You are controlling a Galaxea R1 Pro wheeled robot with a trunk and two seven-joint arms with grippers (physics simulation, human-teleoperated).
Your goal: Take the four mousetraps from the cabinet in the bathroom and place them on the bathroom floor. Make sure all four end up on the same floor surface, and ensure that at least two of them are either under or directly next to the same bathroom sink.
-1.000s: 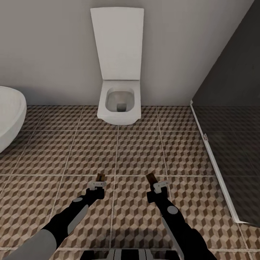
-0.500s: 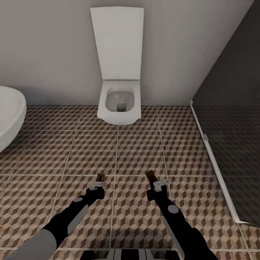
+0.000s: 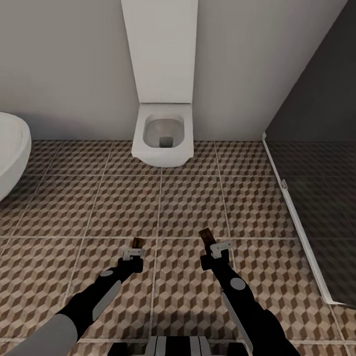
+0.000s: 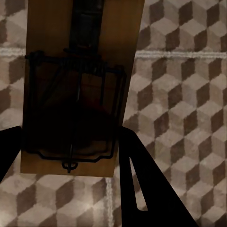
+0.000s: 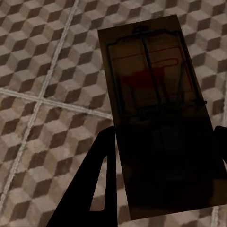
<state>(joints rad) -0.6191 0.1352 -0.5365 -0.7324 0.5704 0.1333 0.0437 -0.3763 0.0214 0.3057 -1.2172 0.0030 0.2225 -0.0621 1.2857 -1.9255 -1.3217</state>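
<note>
Both arms reach forward over the bathroom floor, each carrying a mousetrap. My left gripper is shut on a tan mousetrap. In the left wrist view that mousetrap shows its dark wire frame and a dim red patch, held between dark fingers above the cube-pattern tiles. My right gripper is shut on a second mousetrap. The right wrist view shows this mousetrap in shadow, with its wire and red speck, above a grout crossing. The cabinet is out of view.
A white toilet with raised lid stands against the grey wall ahead. The rim of a white sink curves in at the left. A dark glass shower screen with a white bottom rail runs along the right.
The whole head view has shifted: toilet and wall sit slightly higher and larger, the sink further left, so the camera moved forward. Both grippers still hold their mousetraps.
</note>
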